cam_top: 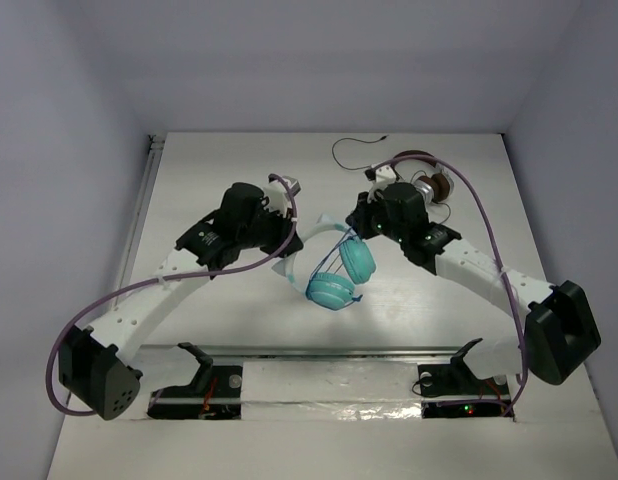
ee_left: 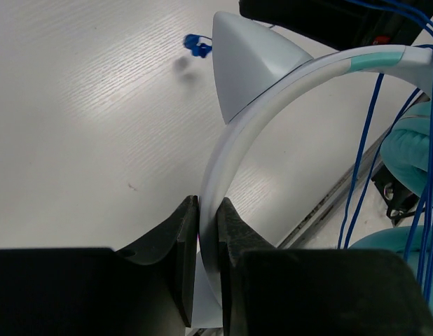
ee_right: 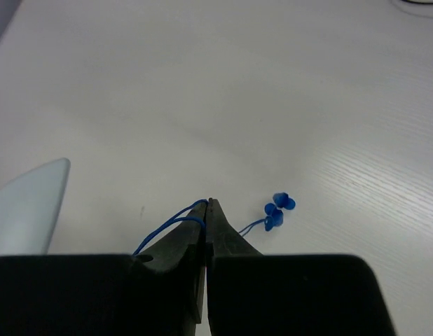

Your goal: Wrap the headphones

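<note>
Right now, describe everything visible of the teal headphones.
The headphones have two round teal ear cups, a smooth pale headband bearing a pointed fin, and thin blue cable. The left gripper clamps the headband; the right gripper pinches the cable near its blue end piece.

brown headphones (cam_top: 439, 188) behind right arm (cam_top: 469, 262)

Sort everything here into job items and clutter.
Job: teal headphones, clamped in left pincer; blue cable, pinched by right pincer.
Clutter: brown-and-silver headphones; black cable.
</note>
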